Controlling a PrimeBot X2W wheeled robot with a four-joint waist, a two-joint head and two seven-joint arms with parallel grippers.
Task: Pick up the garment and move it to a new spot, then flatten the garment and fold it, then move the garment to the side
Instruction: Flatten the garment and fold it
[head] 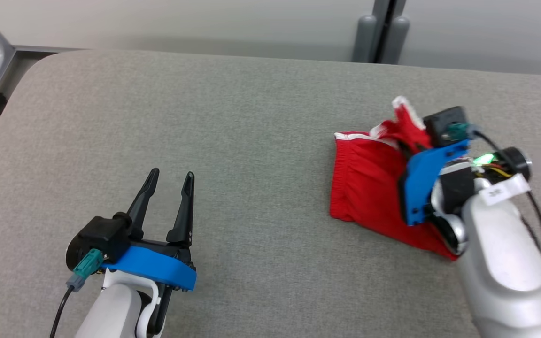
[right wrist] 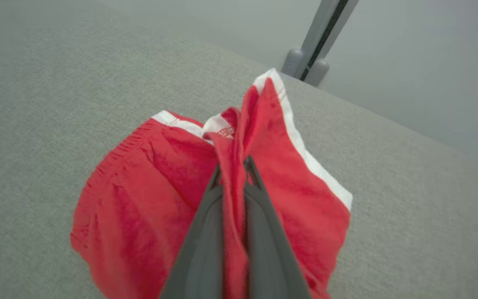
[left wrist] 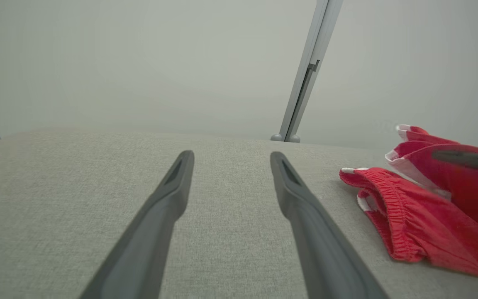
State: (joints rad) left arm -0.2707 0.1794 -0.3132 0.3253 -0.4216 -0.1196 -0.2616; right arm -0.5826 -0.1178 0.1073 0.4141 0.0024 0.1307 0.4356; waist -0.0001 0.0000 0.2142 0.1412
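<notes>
left claw (head: 172, 173): nearest you at lower left, fingers spread apart with nothing between them, over the grey cloth surface (head: 251, 117).
right claw (right wrist: 234, 166): your fingers are pinched together on a raised fold of the garment (right wrist: 147, 187).
garment: red shorts with white trim, lying on the surface's right side, well apart from the left claw.
far edge: a grey post (head: 383, 33) stands behind it.

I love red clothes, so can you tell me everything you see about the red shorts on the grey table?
The red shorts with white trim look like soft, thin cloth with a gathered elastic waistband. They lie crumpled on the grey fabric-covered table, mostly resting on it. The right gripper is shut on a fold, with that part raised.
</notes>
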